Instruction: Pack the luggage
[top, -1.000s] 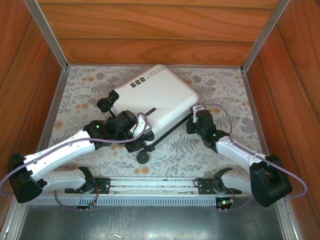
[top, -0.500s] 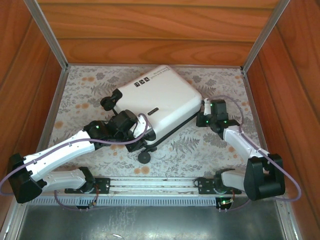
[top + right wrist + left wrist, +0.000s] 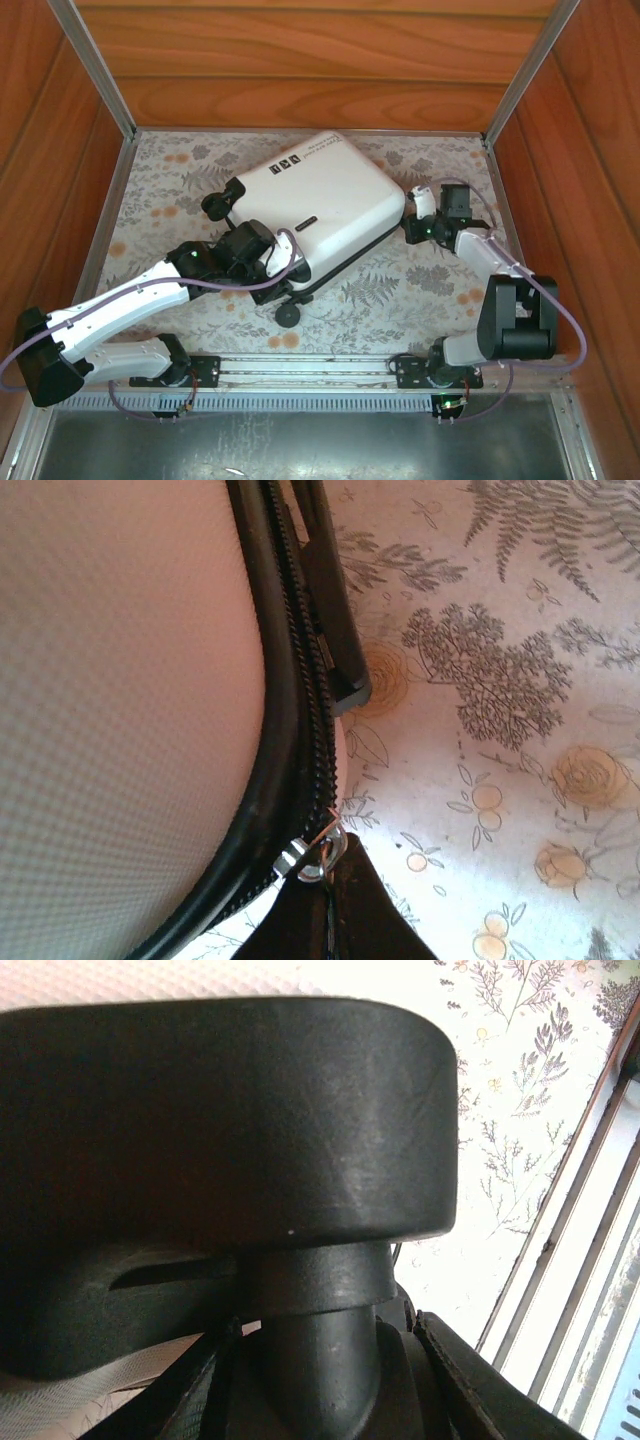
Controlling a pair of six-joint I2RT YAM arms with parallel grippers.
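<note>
Floral-printed cloth (image 3: 400, 290) covers the table under the luggage (image 3: 325, 195). Wood panels (image 3: 300, 60) stand behind the luggage and to both its sides.

Right gripper (image 3: 325, 905): fingers pressed together, pinching the silver zipper pull (image 3: 316, 855) at the luggage's right-hand corner. The zipper track (image 3: 300, 680) runs up from the pull along the shell's rounded edge, teeth meshed there.

Left gripper (image 3: 325, 1360): at the luggage's near-left end, fingers (image 3: 450, 1380) set either side of a black wheel's stem and closed on it. The wheel (image 3: 230, 1120) sits directly above the fingers in the wrist view.

Luggage: small hard-shell case, glossy white, lying flat with the lid down, turned so one corner points at the back panel.
- The shell shows a fine dimpled grain up close.
- Black logo marks (image 3: 285, 166) sit near its far-left edge.
- A short black nameplate (image 3: 305, 222) sits on the top face toward the near edge.
- One black wheel stands at the left corner (image 3: 215, 207), another off the near corner (image 3: 288, 314).
- A black bar handle (image 3: 355, 258) lies along the near-right edge.

Room for moving: bare cloth lies open to the luggage's near right and far left. Its far corner comes near the back panel. The right arm's elbow (image 3: 515, 320) stands well off to the near right. A metal rail (image 3: 310, 365) crosses on the near side, beyond the near wheel.
</note>
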